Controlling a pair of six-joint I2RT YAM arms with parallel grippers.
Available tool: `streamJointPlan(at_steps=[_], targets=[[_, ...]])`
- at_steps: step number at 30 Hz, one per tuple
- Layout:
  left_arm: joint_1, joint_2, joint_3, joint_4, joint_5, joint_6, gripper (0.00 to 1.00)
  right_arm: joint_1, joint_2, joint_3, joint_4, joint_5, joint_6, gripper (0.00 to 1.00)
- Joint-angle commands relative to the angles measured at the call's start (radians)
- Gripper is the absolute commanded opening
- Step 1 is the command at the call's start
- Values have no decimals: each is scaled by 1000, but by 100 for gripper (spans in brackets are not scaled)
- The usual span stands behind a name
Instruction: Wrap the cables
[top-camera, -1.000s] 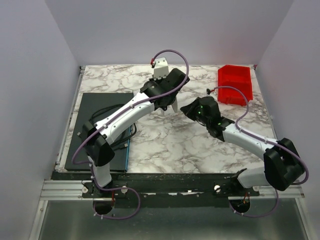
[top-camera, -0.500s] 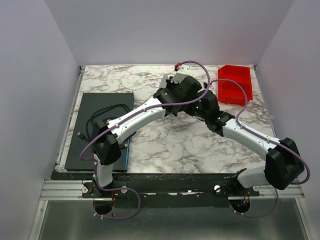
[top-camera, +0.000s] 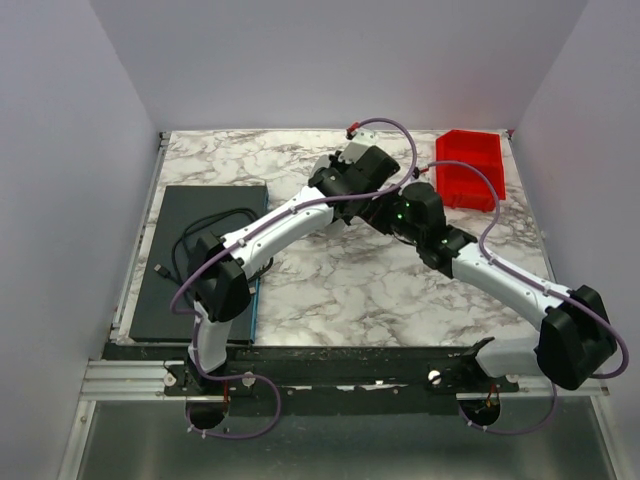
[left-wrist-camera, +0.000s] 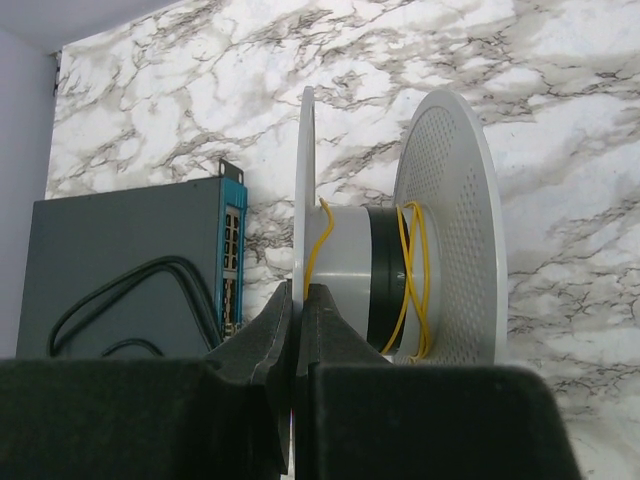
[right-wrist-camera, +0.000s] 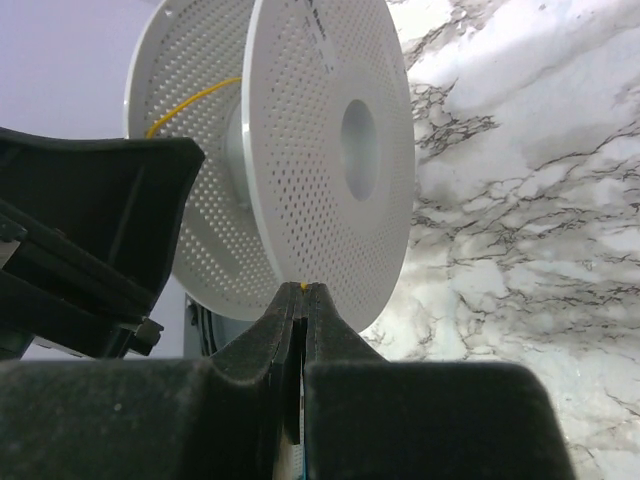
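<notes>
A white spool (left-wrist-camera: 345, 275) with two perforated flanges and a grey hub stands on edge over the marble table. Thin yellow cable (left-wrist-camera: 410, 270) is looped a few turns round the hub. My left gripper (left-wrist-camera: 299, 290) is shut on the rim of the spool's thin left flange. In the right wrist view the spool (right-wrist-camera: 330, 150) fills the upper middle. My right gripper (right-wrist-camera: 302, 288) is shut just below its rim, with a yellow cable tip pinched between the pads. More cable (right-wrist-camera: 195, 98) shows between the flanges. In the top view both grippers (top-camera: 380, 200) meet at the back middle and hide the spool.
A dark flat box (top-camera: 200, 260) with black cords on it lies at the left of the table; its blue-edged port side (left-wrist-camera: 232, 250) faces the spool. A red bin (top-camera: 470, 170) stands at the back right. Purple hoses arch over both wrists.
My left arm has swung right from the back middle until its gripper met the right gripper. The right arm has shifted slightly toward the back.
</notes>
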Motion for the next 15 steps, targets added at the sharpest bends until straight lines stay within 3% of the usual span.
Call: streamJointPlan(at_steps=[1, 15], targets=[[-1, -9, 4, 27, 11, 78, 0, -3, -20, 0, 25, -10, 23, 1], [-13, -194, -395, 415, 174, 355, 0, -57, 76, 136, -60, -16, -11, 1]])
